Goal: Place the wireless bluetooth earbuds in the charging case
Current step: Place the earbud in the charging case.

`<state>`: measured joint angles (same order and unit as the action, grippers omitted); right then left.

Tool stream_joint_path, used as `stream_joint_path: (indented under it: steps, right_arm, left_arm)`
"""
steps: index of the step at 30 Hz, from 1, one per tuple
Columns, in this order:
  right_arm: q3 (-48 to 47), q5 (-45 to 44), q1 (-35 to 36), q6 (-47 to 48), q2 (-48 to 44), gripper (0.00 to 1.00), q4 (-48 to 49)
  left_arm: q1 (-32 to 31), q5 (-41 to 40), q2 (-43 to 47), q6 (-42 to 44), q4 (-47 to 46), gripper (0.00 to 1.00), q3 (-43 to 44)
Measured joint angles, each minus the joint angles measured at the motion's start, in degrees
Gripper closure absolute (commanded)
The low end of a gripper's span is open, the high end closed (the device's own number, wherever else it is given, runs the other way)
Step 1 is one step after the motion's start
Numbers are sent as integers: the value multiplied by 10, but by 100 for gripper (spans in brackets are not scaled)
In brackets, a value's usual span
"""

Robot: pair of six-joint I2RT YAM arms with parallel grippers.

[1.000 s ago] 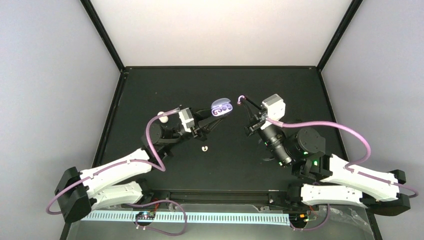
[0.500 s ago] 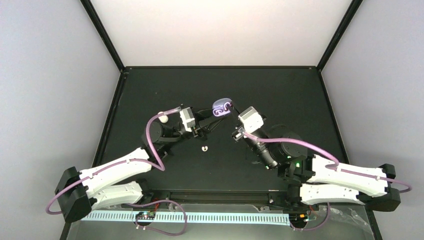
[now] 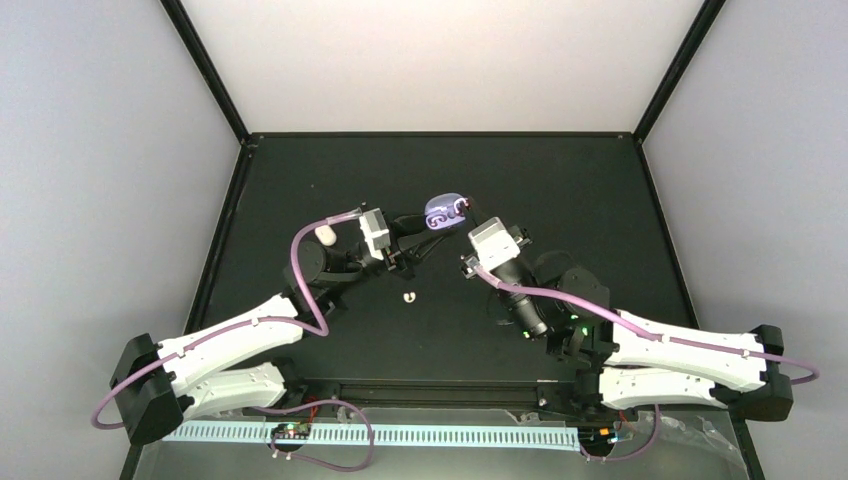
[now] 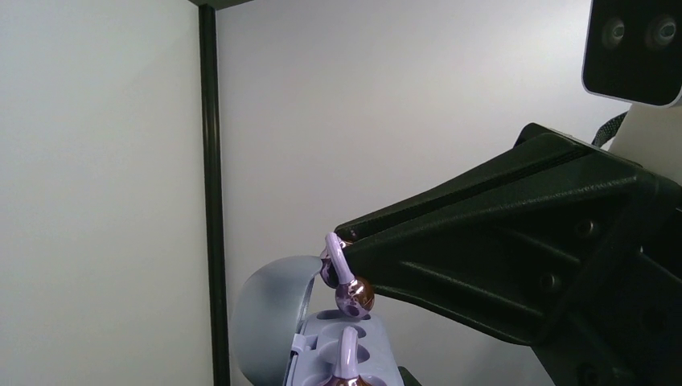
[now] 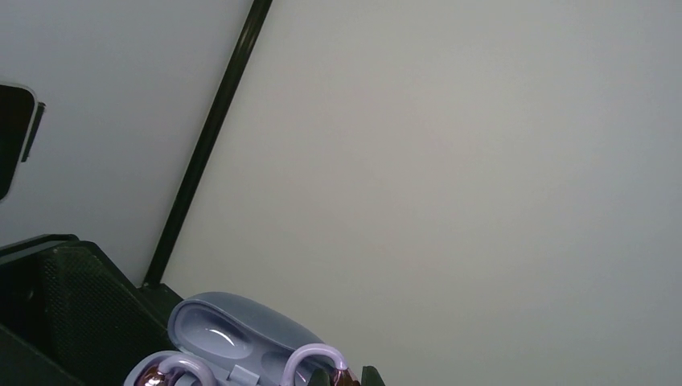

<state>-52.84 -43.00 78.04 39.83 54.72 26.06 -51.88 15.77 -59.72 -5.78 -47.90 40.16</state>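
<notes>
My right hand [image 3: 466,211] is pinched narrow on a tiny lilac hook-shaped plastic earbud [image 4: 346,277]. It grips one glossy end bulb, and the other hangs just below its fingertips, over the empty socket of the open lilac clamshell charging case [image 4: 269,318]. My left hand [image 3: 425,226] is clamped on that case, holding it off the bench [image 3: 560,180]. A second lilac earbud [image 4: 347,363] sits seated alongside. I judge the bud featherweight and slippery, its loop springy, so I'd grip at the bulb and lower gently.
</notes>
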Motion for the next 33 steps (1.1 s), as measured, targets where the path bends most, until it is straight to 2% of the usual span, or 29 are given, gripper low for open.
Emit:
stream_joint_path:
  steps: [22,33]
  right_arm:
    - [8,-10,0,52,21,99,31]
    - [12,-2,0,43,1,99,-4]
  left_arm:
    - [0,-7,-4,-29,30,98,17]
    - [0,-28,-4,-46,33,98,17]
